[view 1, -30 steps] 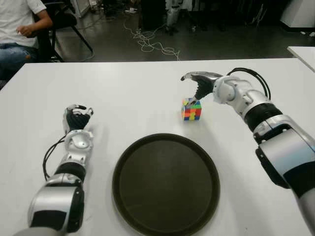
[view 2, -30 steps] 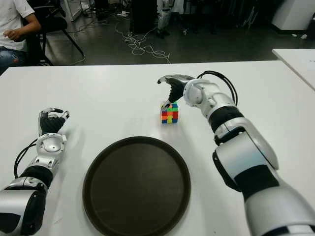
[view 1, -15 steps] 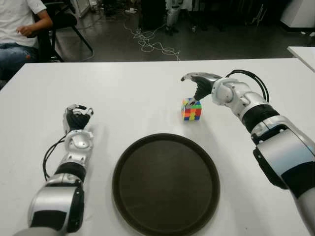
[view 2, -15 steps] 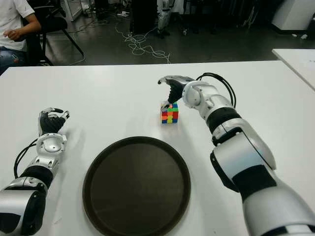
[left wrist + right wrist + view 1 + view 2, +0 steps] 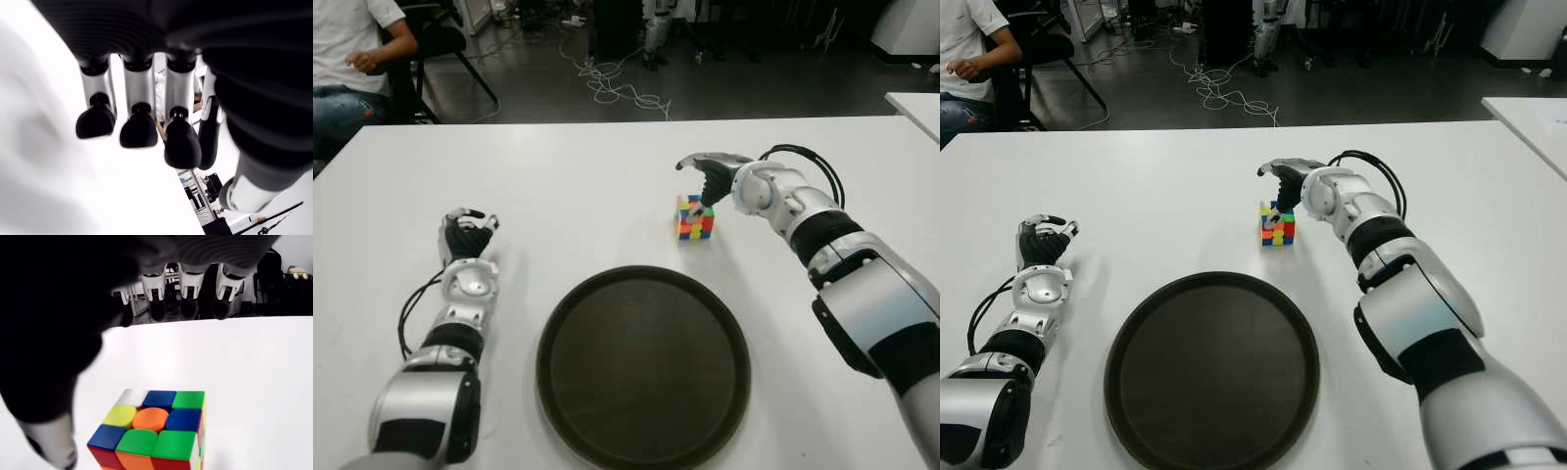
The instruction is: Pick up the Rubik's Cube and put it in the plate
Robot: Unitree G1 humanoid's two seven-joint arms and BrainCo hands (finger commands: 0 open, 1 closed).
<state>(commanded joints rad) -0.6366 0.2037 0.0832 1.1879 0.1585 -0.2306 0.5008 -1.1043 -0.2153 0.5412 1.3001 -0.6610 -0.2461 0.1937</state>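
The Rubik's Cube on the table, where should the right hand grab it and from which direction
Probably from above: the Rubik's Cube sits flat on the white table with bare surface all round. Pinch two opposite upright faces, thumb on one, fingers on the other. The right hand hovers open just over it, beyond the plate.

Right hand [image 5: 705,174] thumb covers part of cube [image 5: 693,219] near face; contact unclear. Cube bottom cut off in right wrist view. Person [image 5: 352,59] cropped at eye view corner. Tray [image 5: 643,367] near rim barely inside picture.
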